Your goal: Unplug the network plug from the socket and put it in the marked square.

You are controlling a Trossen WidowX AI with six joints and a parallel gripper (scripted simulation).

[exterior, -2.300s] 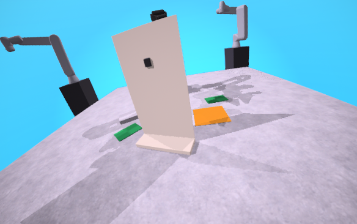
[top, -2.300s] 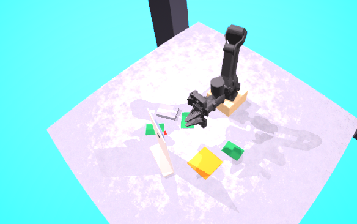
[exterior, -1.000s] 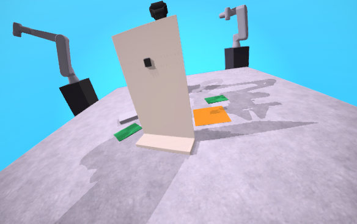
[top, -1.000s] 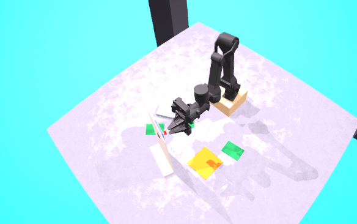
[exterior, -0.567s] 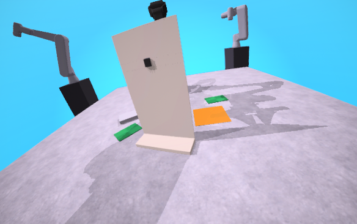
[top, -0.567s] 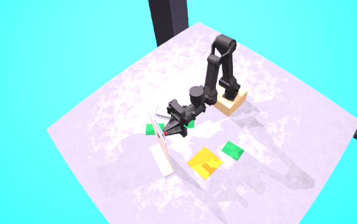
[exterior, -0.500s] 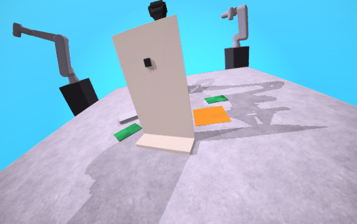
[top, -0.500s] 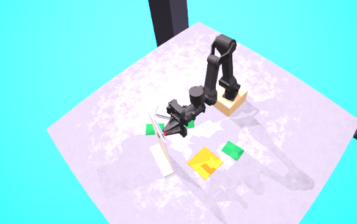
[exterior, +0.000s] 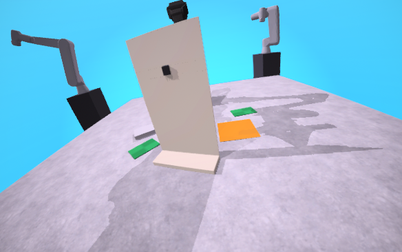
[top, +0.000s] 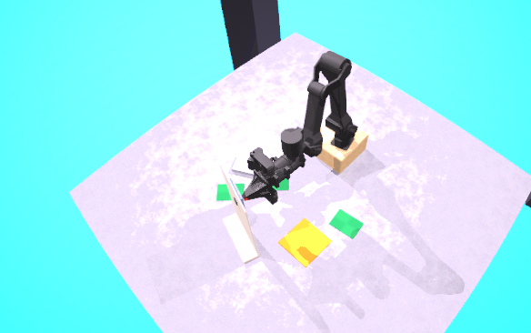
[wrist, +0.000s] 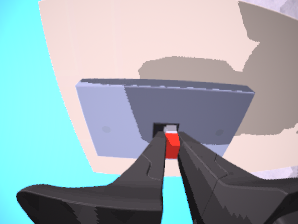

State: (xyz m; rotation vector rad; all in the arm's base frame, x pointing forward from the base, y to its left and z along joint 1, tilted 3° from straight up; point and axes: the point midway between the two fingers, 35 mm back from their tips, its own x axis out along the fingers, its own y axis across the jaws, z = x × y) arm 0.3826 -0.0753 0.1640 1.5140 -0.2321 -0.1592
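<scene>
The upright panel (top: 246, 229) (exterior: 179, 113) (wrist: 90, 40) carries a blue-grey socket plate (wrist: 105, 112) with a dark opening (wrist: 158, 128). The plug (top: 245, 198) (wrist: 172, 146) shows as a red part with a light grey piece at the opening; it is still at the socket. My gripper (top: 245, 197) (wrist: 169, 137) is shut on the plug, one finger on each side of the red part. How deep the plug sits and whether its tab is down cannot be told. The yellow-orange square (top: 305, 241) (exterior: 238, 131) lies flat on the table. In the exterior view the panel hides my gripper and the plug.
Green patches (top: 346, 223) (exterior: 144, 149) lie around the panel and near the yellow square. A pale slab (top: 242, 167) (exterior: 145, 132) lies behind the panel's far side. A black box (exterior: 166, 70) sticks out of the panel's back. The panel stands on a flat foot (top: 243, 243) (exterior: 186, 160).
</scene>
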